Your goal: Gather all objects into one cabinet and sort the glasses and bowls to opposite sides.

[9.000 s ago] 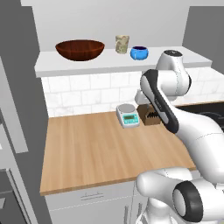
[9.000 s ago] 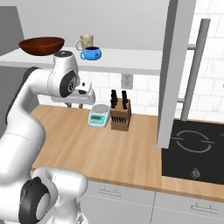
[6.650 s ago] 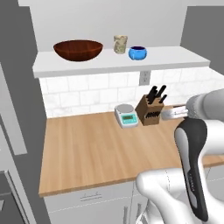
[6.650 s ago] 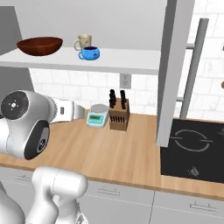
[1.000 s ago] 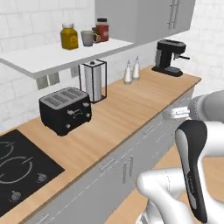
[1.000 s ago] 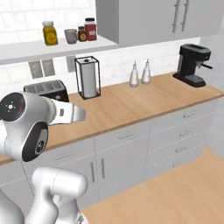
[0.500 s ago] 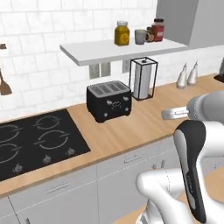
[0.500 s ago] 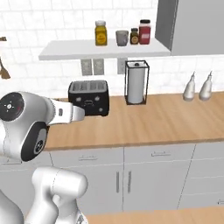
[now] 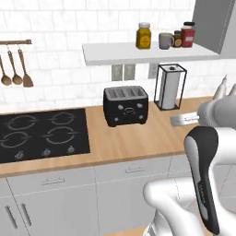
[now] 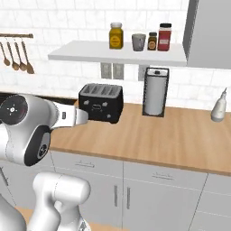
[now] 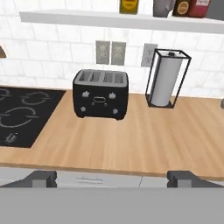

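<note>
A grey mug (image 9: 166,40) with a handle, one of the glasses, stands on a white tiled-wall shelf (image 9: 115,51) between a yellow jar (image 9: 144,35) and two small jars. It shows in the right base view as the mug (image 10: 138,42), and its base sits at the top edge of the hand view (image 11: 162,6). My gripper (image 11: 112,179) is open, its two tips far apart with nothing between them. It hovers in front of the counter, well below and short of the shelf. The hand (image 10: 81,116) points toward the toaster. The bowls are out of view.
A black toaster (image 9: 126,106) and a wire paper-towel holder (image 9: 170,86) stand on the wooden counter (image 9: 138,140) under the shelf. A black hob (image 9: 41,133) lies to the left, with utensils (image 9: 14,69) hanging above it. A white bottle (image 10: 219,106) stands far right.
The whole picture has swung as the base moved: the toaster and shelf now sit nearly square in front. The hand keeps its pose and the gripper stays open.
</note>
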